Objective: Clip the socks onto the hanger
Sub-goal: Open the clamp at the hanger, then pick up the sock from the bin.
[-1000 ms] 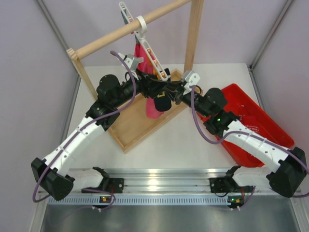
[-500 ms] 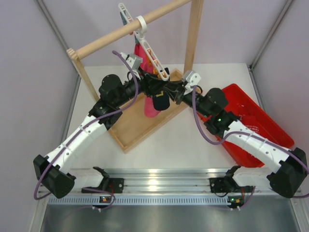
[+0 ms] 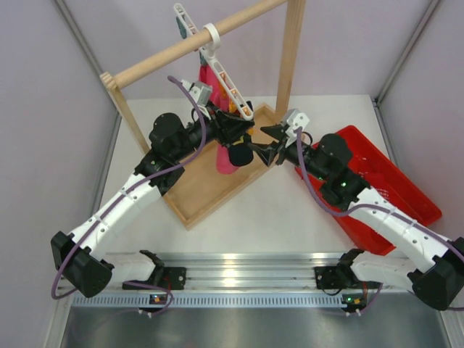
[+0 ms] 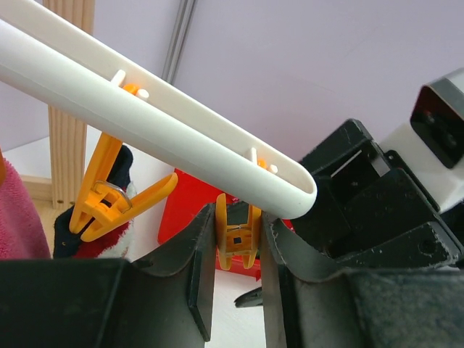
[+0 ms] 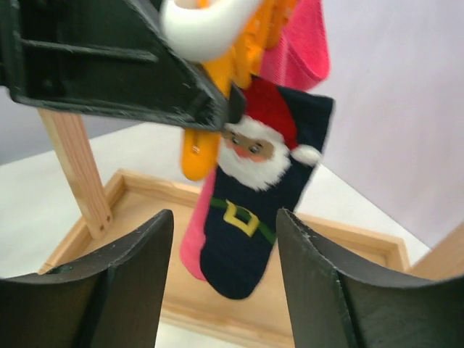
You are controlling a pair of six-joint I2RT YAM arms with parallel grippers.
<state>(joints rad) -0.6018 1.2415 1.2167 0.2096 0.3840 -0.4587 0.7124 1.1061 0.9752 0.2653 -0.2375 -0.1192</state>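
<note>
Left wrist view shows the left hand [image 4: 235, 223] pinching an orange plastic clip [image 4: 238, 243] under the tip of the slim white plastic bar hanger [image 4: 167, 138], a grip hidden from above. Right wrist view alone shows the Santa face on the dark navy fabric sock [image 5: 254, 239], which hangs from the hanger beside the long pink cloth [image 5: 299, 43]. The right hand [image 5: 225, 217] is spread and holds nothing. Top external view places both hands at the hanger, above the wooden tray [image 3: 199, 190], with a red plastic bin [image 3: 384, 181] on the bench to the right
</note>
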